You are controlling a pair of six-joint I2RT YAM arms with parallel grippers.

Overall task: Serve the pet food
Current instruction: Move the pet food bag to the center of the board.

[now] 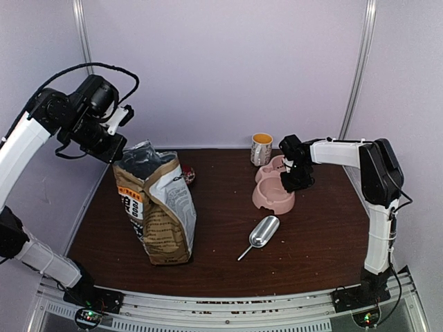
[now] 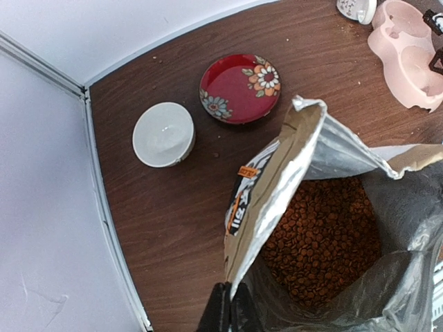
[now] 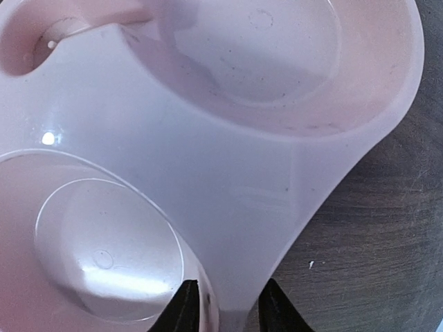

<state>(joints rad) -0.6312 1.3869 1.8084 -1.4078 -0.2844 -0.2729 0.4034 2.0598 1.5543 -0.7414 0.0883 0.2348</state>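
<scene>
Left claw (image 2: 230, 310) clamped on the bag (image 2: 257, 200) rim, small round brown kibble pellets (image 2: 322, 235) heaped inside

Open table (image 1: 311, 242) between the bag (image 1: 158, 207) and pink feeder (image 1: 273, 194); only the scoop (image 1: 263, 232) lies there.

You are pinching the open bag's (image 2: 257, 200) near rim with the left gripper (image 2: 230, 306); kibble (image 2: 322, 235) is showing inside.

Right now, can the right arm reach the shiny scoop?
Probably yes. The scoop lies in the open beside the pink bowl, clear of the bag. But the right end effector straddles the bowl's rim, so it would have to leave that first.
</scene>
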